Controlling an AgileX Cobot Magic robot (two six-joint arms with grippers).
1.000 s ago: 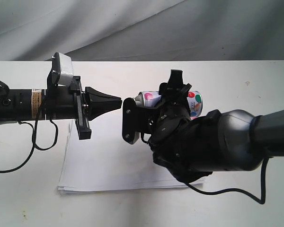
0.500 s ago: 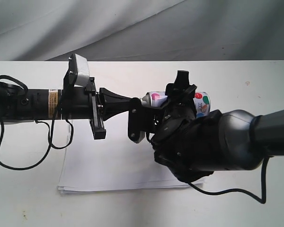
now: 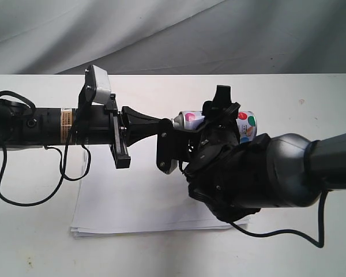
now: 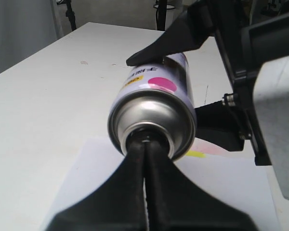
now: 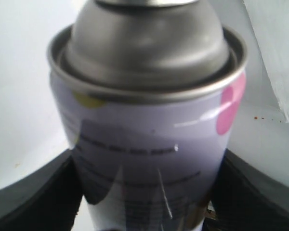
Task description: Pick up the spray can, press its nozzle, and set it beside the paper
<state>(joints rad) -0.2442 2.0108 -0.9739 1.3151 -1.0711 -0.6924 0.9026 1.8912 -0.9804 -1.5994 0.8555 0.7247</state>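
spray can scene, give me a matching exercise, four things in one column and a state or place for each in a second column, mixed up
1. small silver spray can with coloured dots
2. black left gripper
3. black right gripper
4. stack of white paper sheets

a. lies flat on the white table
b. clamped around the can's body
c. held sideways above the paper
d. shut, tips at the can's domed top

Pairs: 1-c, 2-d, 3-b, 4-a

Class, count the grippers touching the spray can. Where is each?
2. The right gripper clamps the spray can across its body; the left gripper, shut, meets its top end.
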